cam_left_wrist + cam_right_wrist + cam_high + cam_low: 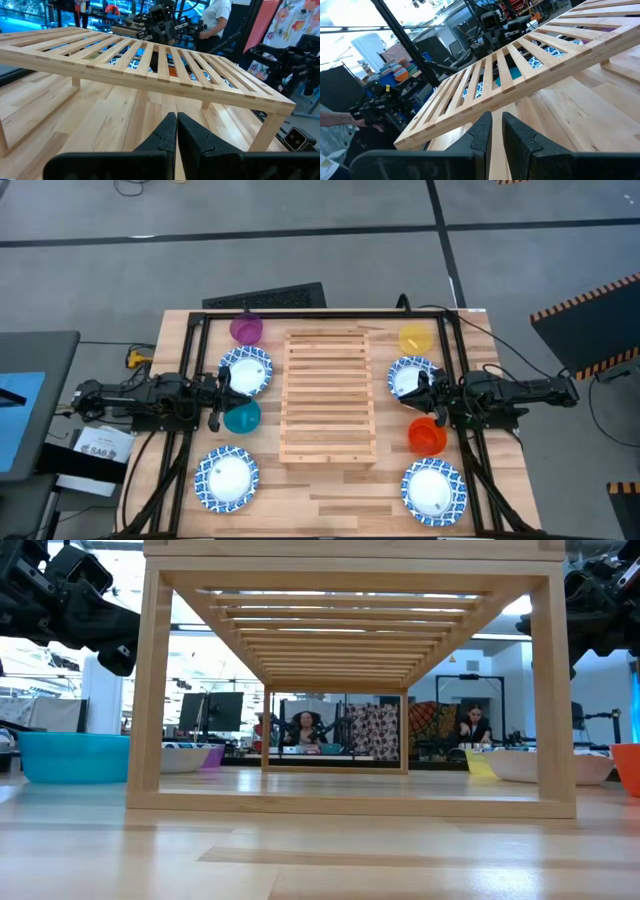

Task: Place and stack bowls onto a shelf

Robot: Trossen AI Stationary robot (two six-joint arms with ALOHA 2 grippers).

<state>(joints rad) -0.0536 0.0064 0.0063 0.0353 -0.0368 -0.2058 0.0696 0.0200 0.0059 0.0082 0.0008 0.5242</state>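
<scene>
Shelf (329,395) in middle of worktop (340,495), slatted top bare, no bowl on it. Eight bowls all down on worktop either side of shelf.

Left of shelf, far to near: purple bowl (246,329), patterned bowl (247,370), teal bowl (242,417), patterned bowl (227,477).

Right of shelf, far to near: yellow bowl (416,339), patterned bowl (408,375), red bowl (427,436), patterned bowl (433,489).

None stacked; teal just beside upper left patterned bowl, red close to lower right one.

Left gripper (214,392) between teal bowl and patterned bowl above it, fingers clenched together with nothing between them, pointing at shelf edge. In left wrist view fingers (165,135) meet tip to tip above bare wood.

Right gripper (430,395) between red bowl and patterned bowl above it, fingers nearly closed with thin gap, grasping nothing, facing shelf.

Low view: both arms raised off worktop at picture's upper corners, shelf frame in centre, people seated in room behind.
</scene>
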